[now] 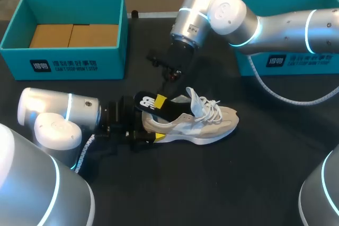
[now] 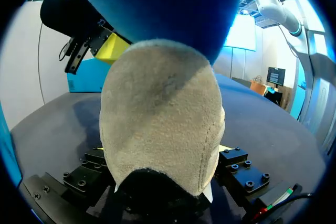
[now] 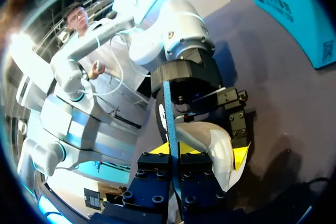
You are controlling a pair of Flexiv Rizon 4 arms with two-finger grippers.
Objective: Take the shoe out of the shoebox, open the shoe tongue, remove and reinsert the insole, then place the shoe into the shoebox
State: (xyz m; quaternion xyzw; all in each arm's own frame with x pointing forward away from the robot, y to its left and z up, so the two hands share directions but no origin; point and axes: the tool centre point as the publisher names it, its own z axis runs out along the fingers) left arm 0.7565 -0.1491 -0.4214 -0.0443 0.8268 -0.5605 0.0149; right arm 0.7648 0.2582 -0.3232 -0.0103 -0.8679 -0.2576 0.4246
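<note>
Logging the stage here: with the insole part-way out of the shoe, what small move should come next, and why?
Probably draw the insole up and back, clear of the heel: the right hand is shut on it, its front end sits inside the shoe, and the left hand clamps the heel.

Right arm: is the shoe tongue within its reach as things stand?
Probably not yet: the right gripper is shut on the insole, though the shoe tongue lies uncovered just beyond it.
</note>
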